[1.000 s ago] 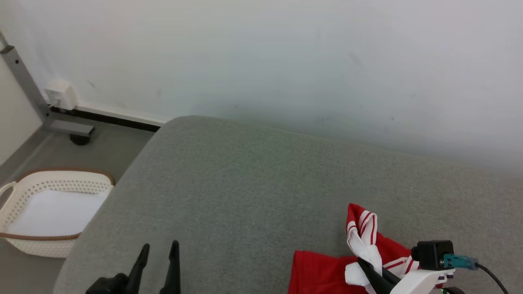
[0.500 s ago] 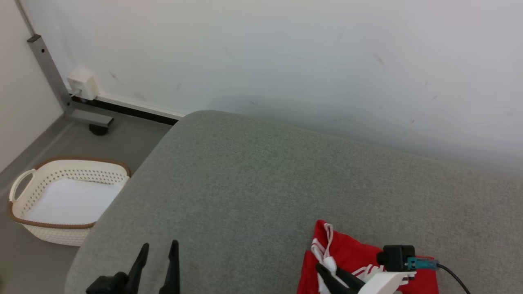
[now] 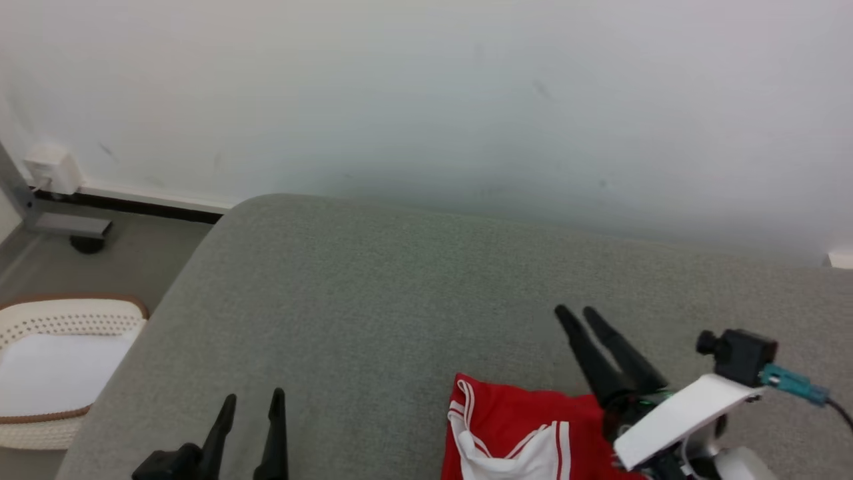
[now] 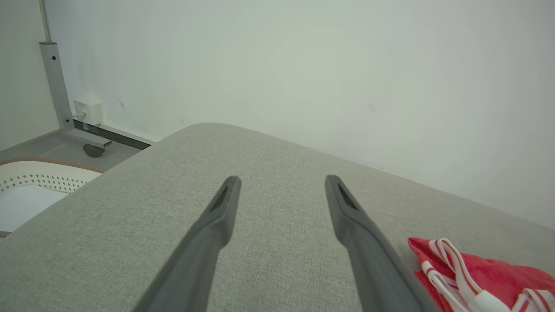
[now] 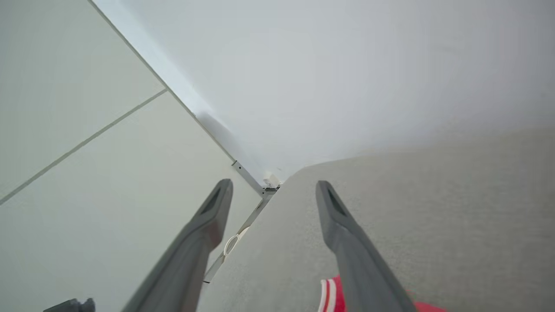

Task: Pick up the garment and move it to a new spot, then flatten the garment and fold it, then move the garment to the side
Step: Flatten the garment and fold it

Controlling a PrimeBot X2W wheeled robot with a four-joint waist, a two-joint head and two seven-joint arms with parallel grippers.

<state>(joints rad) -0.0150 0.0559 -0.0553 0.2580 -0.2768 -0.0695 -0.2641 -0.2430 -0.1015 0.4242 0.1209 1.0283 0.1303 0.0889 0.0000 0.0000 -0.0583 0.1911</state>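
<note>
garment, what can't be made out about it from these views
- Head view: garment lower part cut off by the bottom edge; its right side hidden behind the right tool and its wrist.
- Left wrist view: cut off at the lower right corner.
- Right wrist view: a striped edge shows; the rest is cut off below.
- Type and full spread: unclear.
</note>
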